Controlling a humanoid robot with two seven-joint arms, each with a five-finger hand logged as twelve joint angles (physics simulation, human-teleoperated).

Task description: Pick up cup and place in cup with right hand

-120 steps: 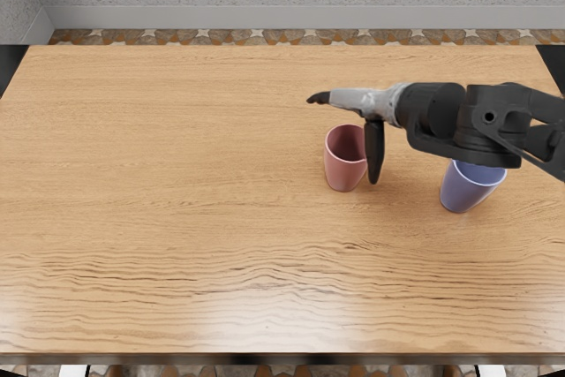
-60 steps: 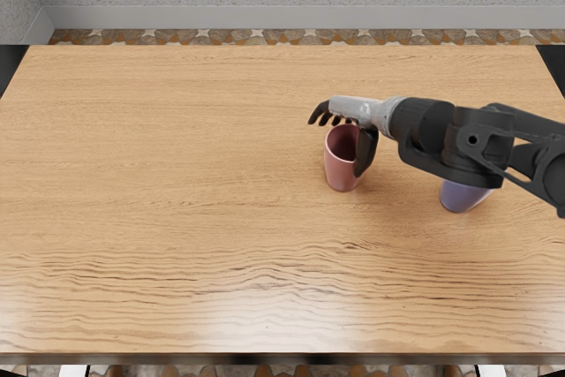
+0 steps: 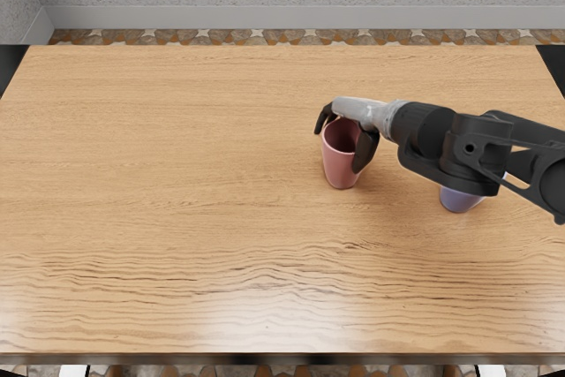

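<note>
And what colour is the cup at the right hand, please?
The cup is pink; head view.

On my screen, the right arm (image 3: 433,130) is charcoal to nearly black, with a dull sheen on its curves. Its rounded barrel (image 3: 424,125) leads to a chunky block (image 3: 485,134) marked by a small round fitting (image 3: 470,148), right of centre in the frame. Toward the right edge I see dark struts (image 3: 530,128) and a big round joint (image 3: 556,190). My right hand (image 3: 357,110) has a light grey, mottled back with whitish patches, against black fingers (image 3: 325,115) and a thick black thumb (image 3: 365,149).
</note>
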